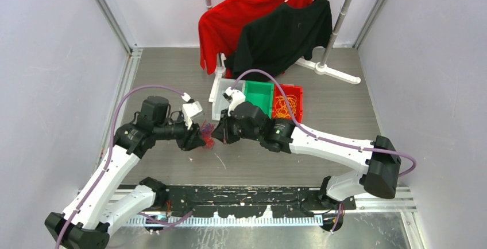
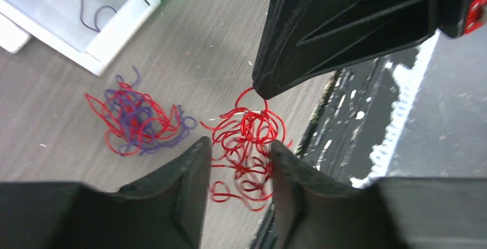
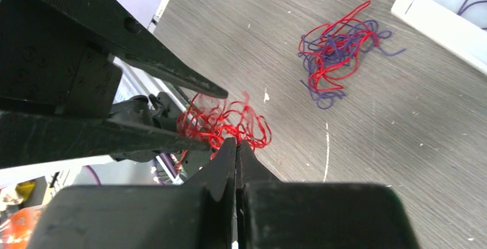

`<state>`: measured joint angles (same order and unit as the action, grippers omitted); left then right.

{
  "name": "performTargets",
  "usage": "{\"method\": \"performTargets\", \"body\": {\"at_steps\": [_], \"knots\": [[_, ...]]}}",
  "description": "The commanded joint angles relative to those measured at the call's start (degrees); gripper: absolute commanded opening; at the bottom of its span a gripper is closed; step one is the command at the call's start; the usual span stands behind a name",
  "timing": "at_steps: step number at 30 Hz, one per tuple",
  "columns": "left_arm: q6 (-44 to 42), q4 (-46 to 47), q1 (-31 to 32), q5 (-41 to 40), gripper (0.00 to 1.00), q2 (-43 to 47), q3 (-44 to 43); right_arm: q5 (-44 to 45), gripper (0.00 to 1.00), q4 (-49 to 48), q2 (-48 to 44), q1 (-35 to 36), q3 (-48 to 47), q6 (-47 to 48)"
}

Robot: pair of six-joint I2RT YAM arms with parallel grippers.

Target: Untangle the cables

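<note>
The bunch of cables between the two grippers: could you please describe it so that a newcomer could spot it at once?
Look at the middle of the grey table, where the two arms' tips meet. There a small loose bunch of thin cables sits between the left gripper's fingers, pinched by the right gripper. It is all red, unlike the red-and-purple tangle beside it.

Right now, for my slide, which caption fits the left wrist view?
Open left gripper straddles the red cable bunch pinched by the shut right gripper; a red-purple tangle lies apart.
</note>
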<state>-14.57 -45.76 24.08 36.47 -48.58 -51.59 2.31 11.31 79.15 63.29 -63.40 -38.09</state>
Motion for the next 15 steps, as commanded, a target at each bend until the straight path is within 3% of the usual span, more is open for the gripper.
{"method": "performTargets", "body": {"at_steps": [1,7,15], "knots": [[-3.8,2.9,0.4,-1.2,0.32,0.4,-0.8,-2.9,0.01,-5.2,-2.9,0.3,1.8,-3.2],[-7.5,-0.6,0.4,-3.6,0.08,1.8,-2.3,1.1,0.01,-0.5,-11.3,0.4,4.9,-0.4],[-8.1,-1.1,0.4,-4.5,0.06,3.4,-1.8,1.2,0.01,-4.1,-18.3,0.3,13.3,-4.4]]}}
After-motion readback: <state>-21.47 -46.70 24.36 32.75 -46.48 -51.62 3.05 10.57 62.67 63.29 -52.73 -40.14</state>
